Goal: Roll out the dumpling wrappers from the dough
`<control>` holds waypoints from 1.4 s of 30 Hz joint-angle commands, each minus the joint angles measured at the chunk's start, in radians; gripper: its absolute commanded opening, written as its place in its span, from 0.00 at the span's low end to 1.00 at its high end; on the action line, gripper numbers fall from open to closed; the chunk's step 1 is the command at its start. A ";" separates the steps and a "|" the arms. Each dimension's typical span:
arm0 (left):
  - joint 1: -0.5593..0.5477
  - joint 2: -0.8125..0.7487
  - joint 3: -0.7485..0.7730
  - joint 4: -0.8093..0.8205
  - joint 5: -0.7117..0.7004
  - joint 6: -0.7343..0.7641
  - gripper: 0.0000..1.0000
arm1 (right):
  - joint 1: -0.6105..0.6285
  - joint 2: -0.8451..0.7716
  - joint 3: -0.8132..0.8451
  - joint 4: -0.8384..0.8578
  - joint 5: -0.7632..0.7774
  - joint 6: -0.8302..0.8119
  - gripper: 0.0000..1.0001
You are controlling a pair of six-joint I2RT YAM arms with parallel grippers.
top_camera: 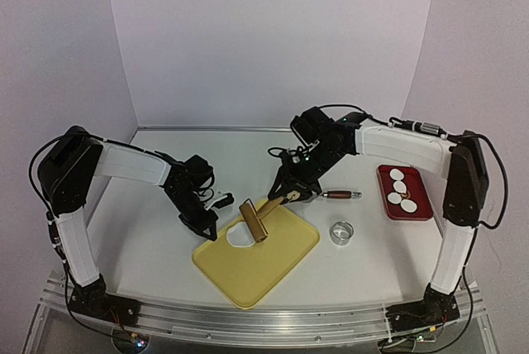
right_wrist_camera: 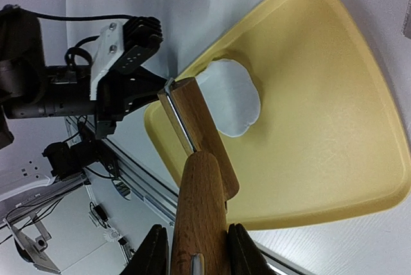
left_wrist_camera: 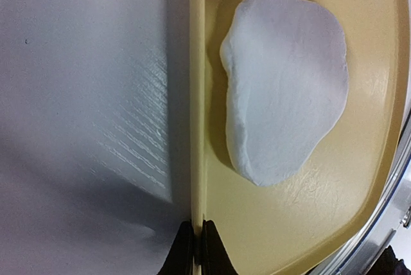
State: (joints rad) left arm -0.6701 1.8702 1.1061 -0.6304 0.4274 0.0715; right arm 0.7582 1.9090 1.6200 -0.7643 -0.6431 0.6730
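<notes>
A yellow tray (top_camera: pixel 273 267) lies near the table's front with an irregular white dough patch (top_camera: pixel 240 236) on it; the patch is in the right half of the left wrist view (left_wrist_camera: pixel 286 82). My left gripper (top_camera: pixel 208 230) is shut on the tray's left rim (left_wrist_camera: pixel 196 159). My right gripper (top_camera: pixel 287 193) is shut on the handle of a wooden roller (right_wrist_camera: pixel 202 211), whose drum (top_camera: pixel 254 220) rests over the dough's right edge. Several thin white round dumpling wrappers (top_camera: pixel 401 188) lie on a red plate (top_camera: pixel 420 205) at the right. A metal ring cutter (top_camera: pixel 341 232) stands right of the tray.
A brown-handled tool (top_camera: pixel 340 194) lies on the table between the right gripper and the red plate. The white table is walled by pale panels at the back and sides. A metal rail (top_camera: pixel 273 321) runs along the near edge.
</notes>
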 commanded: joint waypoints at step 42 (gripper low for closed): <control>-0.025 -0.008 0.026 -0.005 0.042 0.028 0.00 | 0.077 0.355 0.158 -0.320 0.247 0.020 0.00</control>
State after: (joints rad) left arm -0.6811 1.8702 1.1061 -0.6300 0.4240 0.0746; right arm 0.8226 2.1818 1.8184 -0.8739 -0.6350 0.6832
